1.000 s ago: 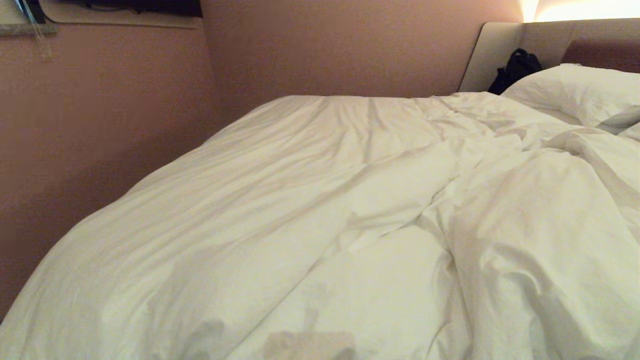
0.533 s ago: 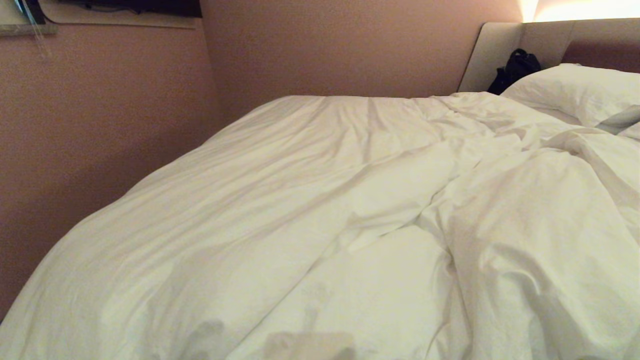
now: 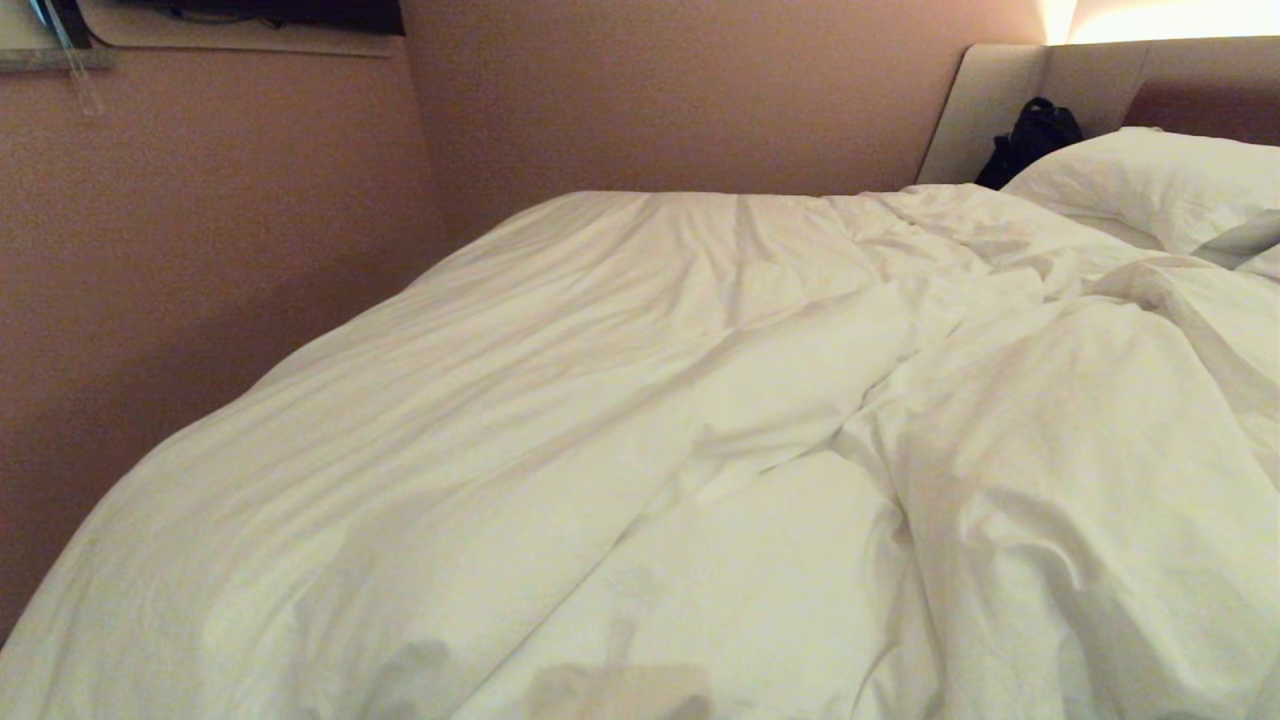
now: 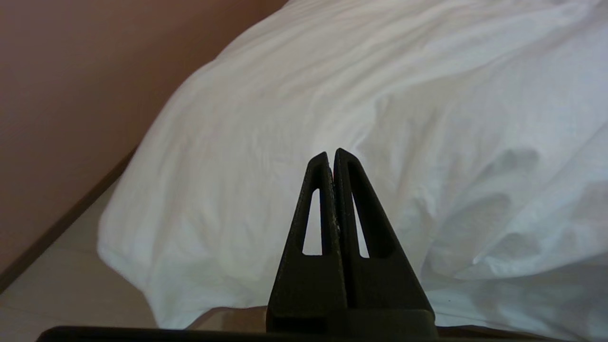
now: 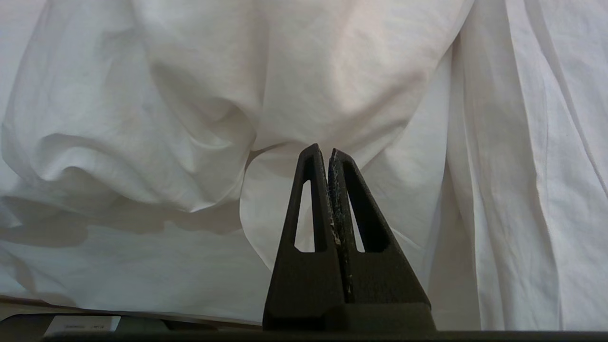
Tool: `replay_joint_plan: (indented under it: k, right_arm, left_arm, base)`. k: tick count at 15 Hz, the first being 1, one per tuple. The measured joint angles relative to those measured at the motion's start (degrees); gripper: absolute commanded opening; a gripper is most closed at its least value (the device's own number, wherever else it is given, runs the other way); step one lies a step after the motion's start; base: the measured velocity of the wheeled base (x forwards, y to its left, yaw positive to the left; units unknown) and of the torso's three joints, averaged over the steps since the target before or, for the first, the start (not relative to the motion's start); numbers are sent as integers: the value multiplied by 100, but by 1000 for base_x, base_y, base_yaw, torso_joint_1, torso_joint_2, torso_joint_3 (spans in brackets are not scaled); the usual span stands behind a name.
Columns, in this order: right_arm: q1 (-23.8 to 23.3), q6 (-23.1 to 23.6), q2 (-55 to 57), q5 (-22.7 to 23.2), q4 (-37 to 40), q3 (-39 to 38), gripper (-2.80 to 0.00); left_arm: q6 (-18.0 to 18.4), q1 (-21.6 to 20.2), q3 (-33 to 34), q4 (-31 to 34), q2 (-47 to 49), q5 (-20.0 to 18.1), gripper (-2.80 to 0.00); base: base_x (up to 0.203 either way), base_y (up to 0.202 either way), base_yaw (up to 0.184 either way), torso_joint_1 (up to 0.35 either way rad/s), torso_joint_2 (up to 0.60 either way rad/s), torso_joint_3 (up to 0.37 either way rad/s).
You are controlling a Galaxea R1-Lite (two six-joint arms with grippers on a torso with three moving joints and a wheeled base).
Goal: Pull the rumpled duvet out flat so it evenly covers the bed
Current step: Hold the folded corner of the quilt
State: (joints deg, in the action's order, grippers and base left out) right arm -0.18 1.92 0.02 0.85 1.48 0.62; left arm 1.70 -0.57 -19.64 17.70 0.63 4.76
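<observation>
The white duvet (image 3: pixel 560 400) lies across the bed, fairly smooth on the left and bunched into thick folds on the right (image 3: pixel 1080 440). The beige headboard (image 3: pixel 1010 90) stands at the far right. Neither arm shows in the head view. In the left wrist view my left gripper (image 4: pixel 331 154) is shut with nothing in it, held short of the duvet's near left corner (image 4: pixel 199 199), which hangs over the bed's side. In the right wrist view my right gripper (image 5: pixel 321 151) is shut and empty, close in front of hanging duvet folds (image 5: pixel 294 85).
A white pillow (image 3: pixel 1150 180) lies at the head end, with a black bag (image 3: pixel 1030 135) against the headboard beside it. A pinkish wall (image 3: pixel 200 250) runs along the bed's left side. Pale floor (image 4: pixel 61 280) shows beside the corner.
The duvet keeps the same folds across the head view frames. No arm appears in them.
</observation>
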Motion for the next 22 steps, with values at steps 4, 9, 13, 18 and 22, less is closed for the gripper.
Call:
replay_joint_plan:
  k: [4,9,13,18,22]
  right_arm:
    - [0,-2,0,0,1,0,-280]
    - [0,-2,0,0,1,0,-280]
    - [0,-3,0,0,0,0,-280]
    - [0,-3,0,-1,1,0,-280]
    - [0,-2,0,2,1,0,-280]
  left_arm:
    - [-4,-2,550,-412,-49,-111,-280]
    - [-7,-2,1006,-428,-58,-167,-280]
    - [-41,-2,1382,-495,-58,-276,-280]
    - [-126,-2,1461,-502,-58,-352,-280]
    - [-126,-2,1463,-502,-58,-346,-280]
  base:
    - [0,0,0,0,0,0]
    - [0,0,0,0,0,0]
    - [0,0,0,0,0,0]
    - [0,0,0,0,0,0]
    - [0,0,0,0,0,0]
